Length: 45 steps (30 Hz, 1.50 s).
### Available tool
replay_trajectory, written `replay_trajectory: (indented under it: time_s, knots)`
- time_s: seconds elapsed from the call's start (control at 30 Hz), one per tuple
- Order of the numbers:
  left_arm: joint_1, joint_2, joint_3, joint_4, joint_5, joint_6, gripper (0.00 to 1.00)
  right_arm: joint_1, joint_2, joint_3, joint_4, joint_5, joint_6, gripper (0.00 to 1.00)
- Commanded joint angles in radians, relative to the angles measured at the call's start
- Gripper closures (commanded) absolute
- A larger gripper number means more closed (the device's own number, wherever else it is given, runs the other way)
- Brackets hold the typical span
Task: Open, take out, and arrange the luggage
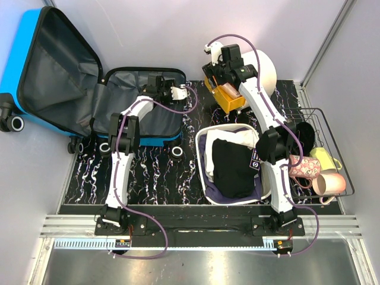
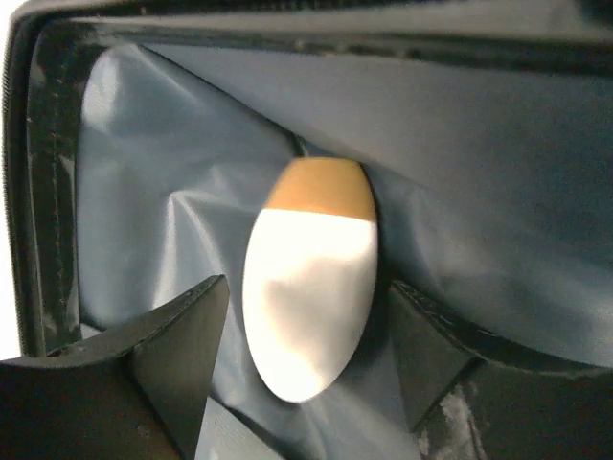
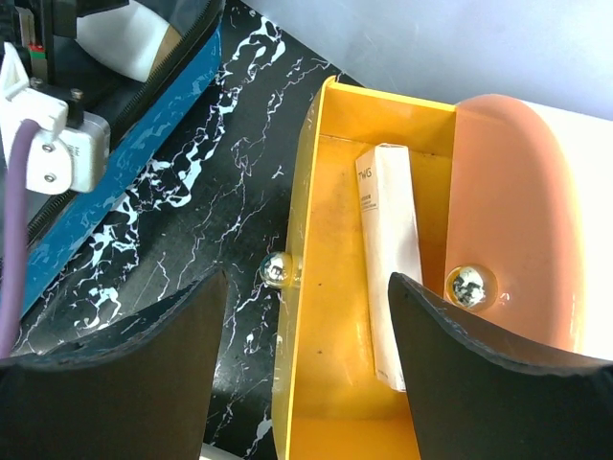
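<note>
— The luggage point(image 1: 65, 65)?
— Bright blue shell, dark grey lining.
— And the desk point(image 1: 154, 172)?
— Black, veined white. The box point(image 3: 326, 335) is yellow; the blurred oval thing point(image 2: 308, 307) looks white, perhaps tan-tipped.

Back wall point(image 1: 148, 29): plain pale lilac-white panel, no window in view.
Left wall point(image 1: 29, 178): the same pale panel, running down to the table's edge.
Right wall point(image 1: 362, 119): alike; a grey seam strip point(image 1: 326, 38) runs down the far corner.
Table point(image 1: 154, 178): black top with white marbled veins (the veining shows clearly in the right wrist view too).
Near edge: silver aluminium rails point(image 1: 65, 225), then a pale scaled strip point(image 1: 196, 243).
Foreground: brushed grey metal sheet point(image 1: 196, 267) with a soft glare.
Light: even and diffuse, shadows faint.
</note>
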Motion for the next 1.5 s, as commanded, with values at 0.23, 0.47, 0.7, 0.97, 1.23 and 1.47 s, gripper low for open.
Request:
replay_trajectory:
  time_s: [0.23, 0.47, 0.7, 0.97, 1.23, 1.47]
  knots:
    - [0.038, -0.042, -0.055, -0.051, 0.127, 0.228, 0.25, -0.031, -0.112, -0.045, 0.033, 0.032, 0.009, 0.23]
    - [0.029, 0.114, 0.101, 0.069, 0.03, 0.206, 0.32, -0.031, -0.095, -0.021, 0.033, 0.035, 0.009, 0.23]
    - [0.031, 0.148, 0.108, 0.233, 0.054, 0.213, 0.55, -0.031, -0.095, -0.024, 0.03, 0.038, 0.004, 0.23]
    - [0.029, 0.133, 0.088, 0.337, 0.087, 0.187, 0.82, -0.031, -0.085, -0.009, 0.022, 0.037, 0.012, 0.23]
    - [0.035, -0.12, -0.208, 0.456, 0.151, 0.085, 1.0, -0.031, -0.092, -0.003, 0.021, 0.038, 0.025, 0.24]
    - [0.037, -0.361, -0.392, 0.361, 0.237, -0.188, 1.0, -0.031, -0.105, 0.004, 0.036, -0.109, 0.036, 0.21]
